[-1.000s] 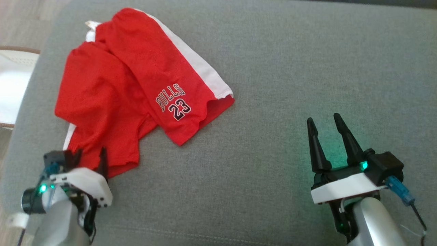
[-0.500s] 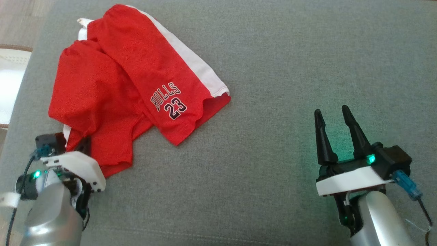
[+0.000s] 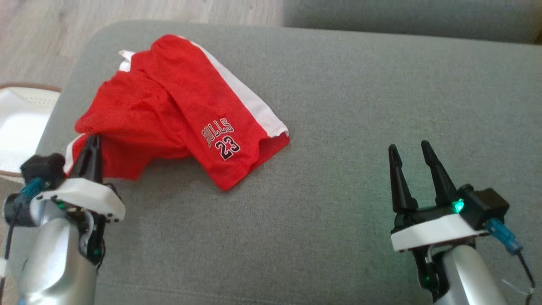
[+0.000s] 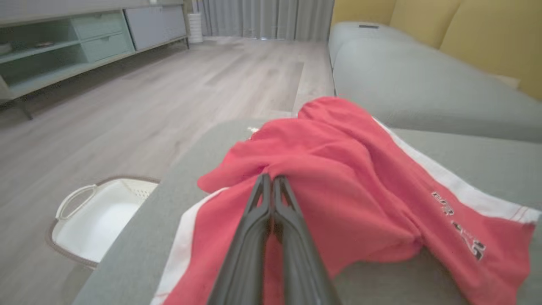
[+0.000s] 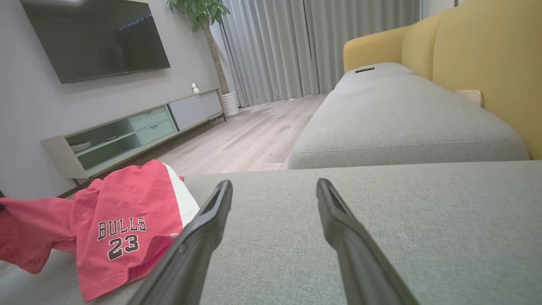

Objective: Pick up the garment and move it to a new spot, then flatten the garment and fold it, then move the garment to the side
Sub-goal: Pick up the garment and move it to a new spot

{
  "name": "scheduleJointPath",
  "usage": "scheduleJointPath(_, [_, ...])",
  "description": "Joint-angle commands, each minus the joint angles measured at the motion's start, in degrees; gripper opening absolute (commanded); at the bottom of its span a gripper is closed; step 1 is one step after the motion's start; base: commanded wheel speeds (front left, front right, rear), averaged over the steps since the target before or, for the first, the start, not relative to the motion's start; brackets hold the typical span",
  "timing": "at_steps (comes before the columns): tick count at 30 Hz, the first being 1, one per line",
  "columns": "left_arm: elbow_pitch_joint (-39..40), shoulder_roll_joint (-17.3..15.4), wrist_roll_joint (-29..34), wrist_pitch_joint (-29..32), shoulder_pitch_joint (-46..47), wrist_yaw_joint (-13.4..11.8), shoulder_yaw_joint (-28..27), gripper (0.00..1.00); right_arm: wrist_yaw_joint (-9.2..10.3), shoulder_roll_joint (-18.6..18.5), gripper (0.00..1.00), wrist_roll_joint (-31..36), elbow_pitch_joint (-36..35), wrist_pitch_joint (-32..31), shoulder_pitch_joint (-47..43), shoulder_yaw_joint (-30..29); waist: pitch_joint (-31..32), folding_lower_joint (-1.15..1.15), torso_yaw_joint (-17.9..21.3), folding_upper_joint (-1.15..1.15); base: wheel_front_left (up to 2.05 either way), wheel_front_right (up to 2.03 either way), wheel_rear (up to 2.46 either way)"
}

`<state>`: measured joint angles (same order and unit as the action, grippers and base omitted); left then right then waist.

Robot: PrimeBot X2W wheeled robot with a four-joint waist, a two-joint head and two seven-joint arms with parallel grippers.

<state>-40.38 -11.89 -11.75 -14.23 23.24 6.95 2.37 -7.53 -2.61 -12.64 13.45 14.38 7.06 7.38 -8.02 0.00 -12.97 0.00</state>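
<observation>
- The left tool (image 3: 91, 137) is clenched on one pair of red shorts (image 3: 169, 101). In the left wrist view its two dark fingers (image 4: 254, 237) lie pressed together with a fold of the red cloth caught at their tips.
- The right tool (image 3: 408, 146) is released and holds nothing. Its two fingers (image 5: 203, 228) stand apart above bare grey fabric, well apart from the shorts.
- The shorts lie at the left end of the grey cushion (image 3: 338, 106). The pinched edge is raised off it, and the rest lies crumpled on it.
- One white stripe (image 3: 250, 103) runs down the side of the shorts. One print (image 3: 223, 137) near the hem reads "BULLS 23", which is clear in the right wrist view.
- One white basket (image 3: 17, 127) stands on the wooden floor (image 3: 42, 25), just beside the left end of the cushion.
- A second grey cushion (image 5: 402, 123) sits beyond the first, which makes two, with a yellow backrest (image 5: 478, 63) behind it.
- Farther off, the right wrist view shows one television (image 5: 93, 38), one low cabinet (image 5: 127, 135), one plant (image 5: 199, 12) and grey curtains (image 5: 288, 46).
</observation>
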Motion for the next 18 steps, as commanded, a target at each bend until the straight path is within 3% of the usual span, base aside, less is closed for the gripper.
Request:
scheduleJointPath(1, [5.39,-2.31,-0.28,-0.74,-0.61,-0.73,-2.94,0.0,0.04,-0.27,1.0,-0.57,-1.62,0.62,-0.12,1.73,1.67,0.0,0.01,0.0,0.0,0.0,0.0])
scheduleJointPath(11, [31.46,0.89,-0.02,-0.76,-6.67,-1.1,-5.86,0.0,0.04,-0.27,1.0,-2.34,-1.63,0.62,-1.39,2.46,5.26,0.0,2.06,0.0,0.0,0.0,0.0])
scheduleJointPath(18, [39.94,3.03,1.21,-0.76,-5.0,-0.59,-3.46,0.0,0.04,-0.27,1.0,-2.61,-2.18,0.62,-0.59,2.66,4.4,0.0,5.4,0.0,0.0,0.0,0.0])
